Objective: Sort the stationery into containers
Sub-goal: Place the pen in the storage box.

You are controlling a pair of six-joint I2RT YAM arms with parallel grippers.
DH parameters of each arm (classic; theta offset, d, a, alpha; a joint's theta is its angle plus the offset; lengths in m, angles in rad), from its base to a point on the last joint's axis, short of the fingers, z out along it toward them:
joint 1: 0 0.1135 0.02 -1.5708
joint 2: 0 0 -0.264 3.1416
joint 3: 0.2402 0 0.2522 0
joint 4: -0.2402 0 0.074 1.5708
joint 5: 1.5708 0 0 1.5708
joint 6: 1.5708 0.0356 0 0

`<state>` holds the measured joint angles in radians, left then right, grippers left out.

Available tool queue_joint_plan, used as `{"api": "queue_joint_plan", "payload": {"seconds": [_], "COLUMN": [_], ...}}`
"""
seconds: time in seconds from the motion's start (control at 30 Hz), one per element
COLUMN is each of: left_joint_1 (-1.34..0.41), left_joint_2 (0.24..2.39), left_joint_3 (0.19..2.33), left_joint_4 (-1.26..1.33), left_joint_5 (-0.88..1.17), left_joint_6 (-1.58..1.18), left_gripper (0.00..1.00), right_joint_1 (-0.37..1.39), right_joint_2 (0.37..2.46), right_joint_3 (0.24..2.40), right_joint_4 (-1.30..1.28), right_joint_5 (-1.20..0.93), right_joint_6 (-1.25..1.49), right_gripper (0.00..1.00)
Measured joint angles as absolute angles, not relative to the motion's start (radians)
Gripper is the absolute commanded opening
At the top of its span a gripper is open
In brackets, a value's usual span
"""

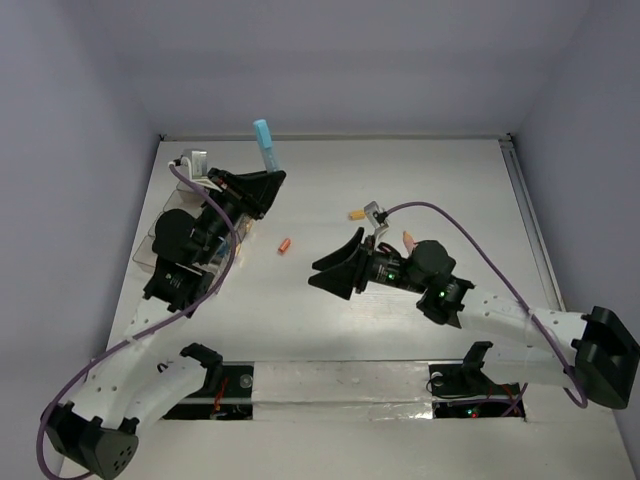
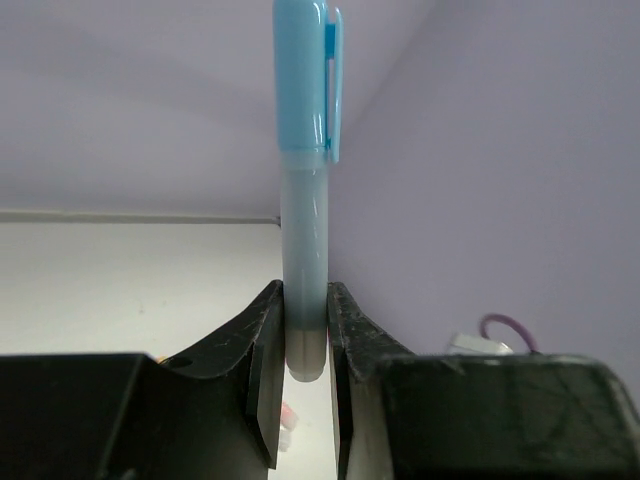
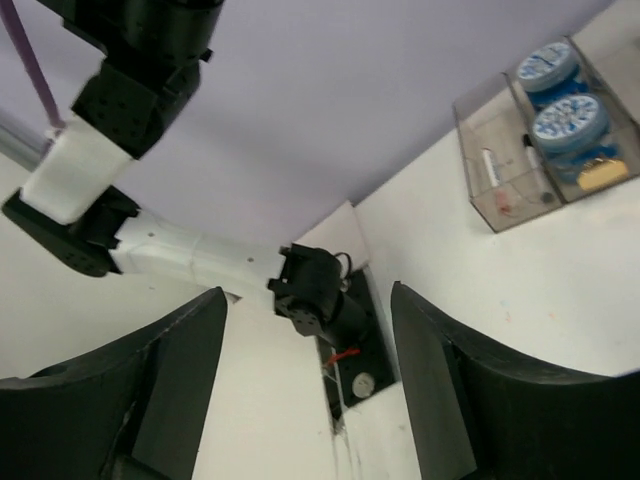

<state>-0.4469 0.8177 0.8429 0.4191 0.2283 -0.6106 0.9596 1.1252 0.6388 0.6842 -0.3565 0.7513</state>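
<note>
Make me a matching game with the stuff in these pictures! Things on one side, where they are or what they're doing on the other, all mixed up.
1. blue marker
2. small orange piece
3. blue-topped tubs
4. right gripper

A. inside the clear bin
B. open, holding nothing
C. pinched in the left gripper
D. loose on the table

Pairs: 1-C, 2-D, 3-A, 4-B

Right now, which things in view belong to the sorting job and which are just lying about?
Job: blue marker in left gripper; orange marker; yellow marker; pink marker; tubs; bins.
Other: purple cable; glossy strip.
</note>
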Motion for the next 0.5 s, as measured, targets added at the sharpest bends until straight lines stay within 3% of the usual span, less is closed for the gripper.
{"api": "queue_joint_plan", "payload": {"seconds": [0.27,0.5], "left_joint_1": [-0.363,-0.206], "left_joint_2": [0.925,0.994], "left_joint_3": [0.832,0.680], "left_joint_4": [0.332,0.300], "left_joint_5": [-0.025,-0.120], "left_joint_6": [-0.640,-0.744], "left_gripper": [0.00,0.00], "right_joint_1": [0.817,0.706], "right_joint_2": [1.060,1.107], "right_joint_3": [0.607,0.555], "right_joint_4": [0.434,0.297], "right_joint_5": [-0.363,-0.389], "right_joint_6": [0.654,0.612], "right_gripper": [0.82,0.86]}}
